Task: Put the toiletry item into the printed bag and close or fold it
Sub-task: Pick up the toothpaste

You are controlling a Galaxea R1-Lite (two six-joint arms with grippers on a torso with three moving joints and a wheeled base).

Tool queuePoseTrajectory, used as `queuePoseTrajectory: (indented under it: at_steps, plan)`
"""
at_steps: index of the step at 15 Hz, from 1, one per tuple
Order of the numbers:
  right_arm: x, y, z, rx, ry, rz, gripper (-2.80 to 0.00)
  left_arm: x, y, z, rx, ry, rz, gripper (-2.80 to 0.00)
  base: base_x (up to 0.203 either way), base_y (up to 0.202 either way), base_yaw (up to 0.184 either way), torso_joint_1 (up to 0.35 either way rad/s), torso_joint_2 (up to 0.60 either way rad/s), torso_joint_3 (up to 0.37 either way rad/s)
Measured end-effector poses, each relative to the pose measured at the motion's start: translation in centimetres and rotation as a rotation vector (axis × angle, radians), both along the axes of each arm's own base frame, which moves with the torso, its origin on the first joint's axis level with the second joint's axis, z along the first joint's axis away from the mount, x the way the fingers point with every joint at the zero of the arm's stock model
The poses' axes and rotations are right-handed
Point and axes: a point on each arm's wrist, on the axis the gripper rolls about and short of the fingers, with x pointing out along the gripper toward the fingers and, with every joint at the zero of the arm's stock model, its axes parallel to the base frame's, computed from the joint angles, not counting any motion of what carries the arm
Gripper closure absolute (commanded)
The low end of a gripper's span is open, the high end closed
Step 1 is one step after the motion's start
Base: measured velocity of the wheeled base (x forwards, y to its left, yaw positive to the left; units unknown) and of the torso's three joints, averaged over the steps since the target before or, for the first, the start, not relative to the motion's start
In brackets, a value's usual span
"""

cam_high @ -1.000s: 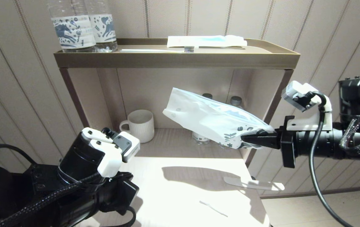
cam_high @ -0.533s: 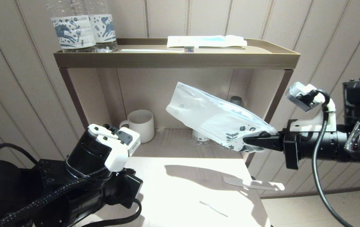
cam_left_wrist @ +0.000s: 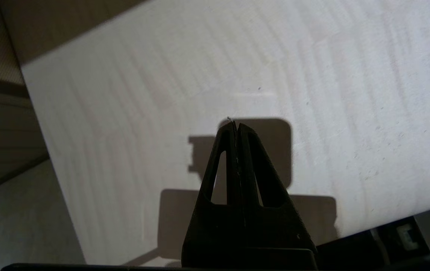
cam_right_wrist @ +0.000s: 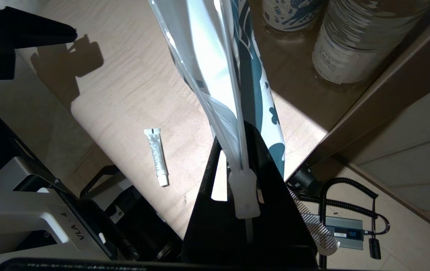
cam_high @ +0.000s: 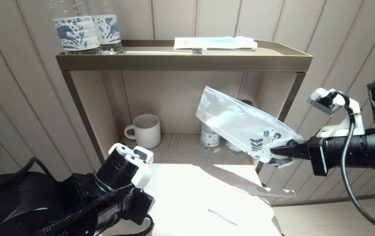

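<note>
White and half see-through, the flat printed bag (cam_high: 239, 126) with blue leaves and flowers at one end hangs in the air over the far right corner of the pale wooden table (cam_high: 187, 193), its printed end clenched in the right gripper (cam_high: 277, 151) and its plain end tilted up toward the brown shelf unit (cam_high: 184, 60). A small white toothpaste tube (cam_right_wrist: 157, 155) lies on the table near its right edge, with a white comb (cam_high: 264, 191) overhanging that edge. At the near left corner the left gripper (cam_left_wrist: 234, 126) hovers just above the tabletop, fingers pressed together on nothing.
</note>
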Motion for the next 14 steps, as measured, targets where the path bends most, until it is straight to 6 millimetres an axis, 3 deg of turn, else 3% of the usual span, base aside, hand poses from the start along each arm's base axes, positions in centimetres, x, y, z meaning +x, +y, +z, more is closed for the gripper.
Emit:
queuePoseTrajectory:
  at_steps: [5,10,13,14]
  plan:
    - [0.2,0.6,0.5,0.003,-0.019,0.021,0.00,0.6,-2.2,0.4,-0.074,-0.035,-0.121,0.00,0.000,0.000,0.000,0.000,0.00,0.000]
    - [0.4,0.7,1.2,0.012,-0.049,0.035,0.00,-0.3,-4.7,1.2,-0.174,-0.060,-0.424,0.00,0.000,0.000,0.000,0.000,0.00,0.000]
    - [0.5,0.7,2.4,0.023,-0.083,0.032,0.00,-1.7,-6.1,0.5,-0.155,-0.059,-0.544,0.00,0.000,0.000,0.000,0.000,0.00,0.000]
    - [0.5,0.7,2.7,0.026,-0.092,0.032,0.00,-2.2,-6.4,0.1,-0.141,-0.055,-0.597,-0.30,0.000,0.000,0.000,0.000,0.00,0.000]
